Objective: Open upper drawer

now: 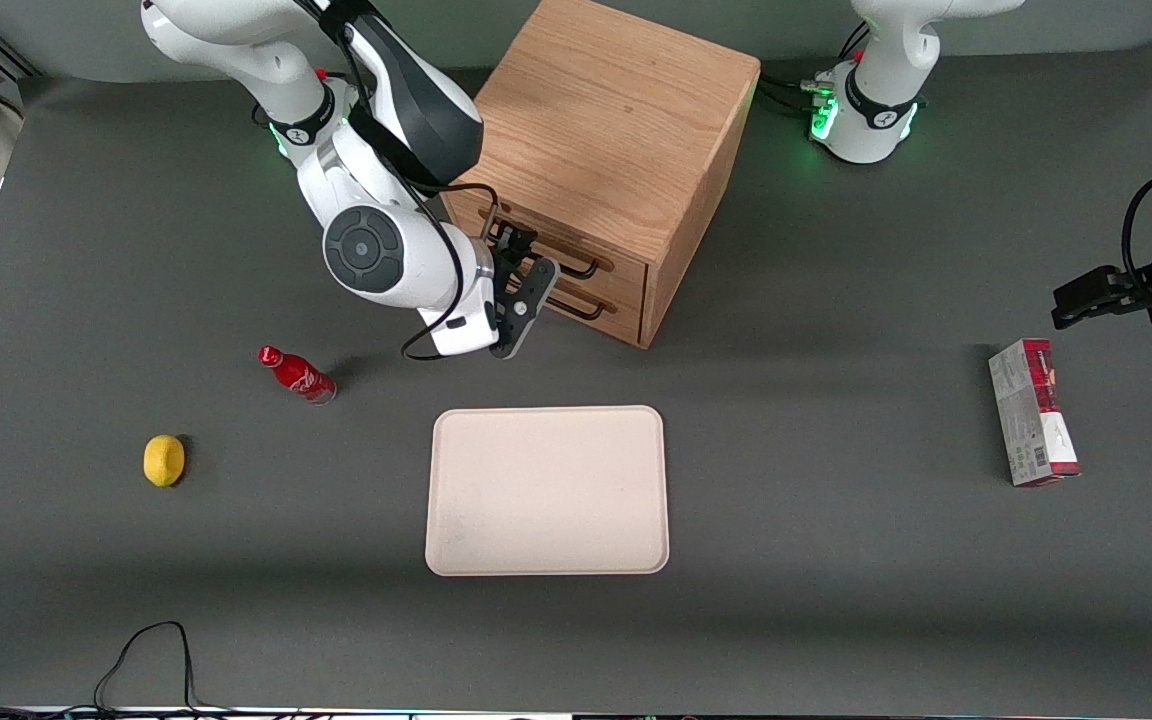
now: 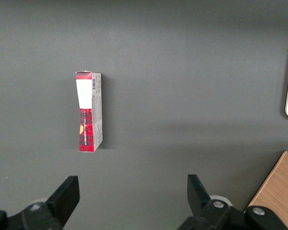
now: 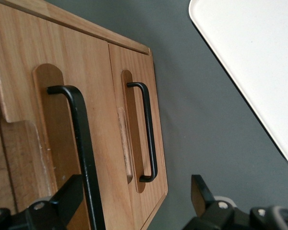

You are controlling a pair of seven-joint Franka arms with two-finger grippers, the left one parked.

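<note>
The oak cabinet (image 1: 606, 110) stands at the back of the table, its two drawer fronts facing the front camera at an angle. The upper drawer (image 1: 626, 268) has a long black bar handle (image 3: 81, 143). The lower drawer (image 1: 621, 310) has a matching handle (image 3: 149, 134). My right gripper (image 1: 526, 262) is right in front of the upper drawer and is open. In the right wrist view the gripper (image 3: 133, 201) has the upper handle between its fingers, close to one finger (image 3: 67, 199), with no grip on it. Both drawers look closed.
A beige tray (image 1: 546, 490) lies nearer the front camera than the cabinet, also seen in the right wrist view (image 3: 249, 62). A red bottle (image 1: 298, 375) and a yellow lemon (image 1: 164, 460) lie toward the working arm's end. A red-and-white box (image 1: 1033, 412) lies toward the parked arm's end.
</note>
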